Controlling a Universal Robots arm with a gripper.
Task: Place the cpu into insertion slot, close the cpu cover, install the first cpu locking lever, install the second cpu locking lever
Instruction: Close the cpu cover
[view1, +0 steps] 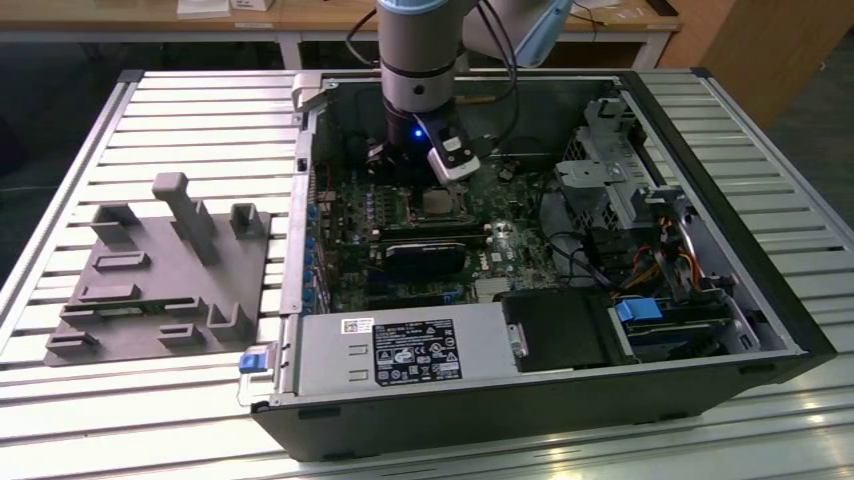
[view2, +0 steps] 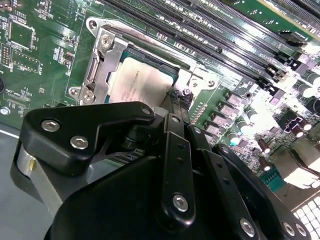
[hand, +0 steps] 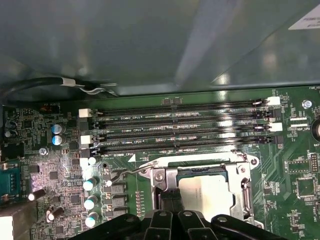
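Silvery: one cpu (hand: 206, 194); four long black slots (hand: 175, 132).

My arm (view1: 424, 60) runs off the exterior view's upper edge and hides the case wall at twelve o'clock from the insertion slot (view1: 437, 205). The slot is tiny there, and what I take to be the cpu cover cannot be made out. In the second wrist view my black linkage (view2: 150, 175) covers one side of the cpu (view2: 142, 80).

Memory slots (hand: 175, 132) just beside cpu cover (hand: 244, 192)
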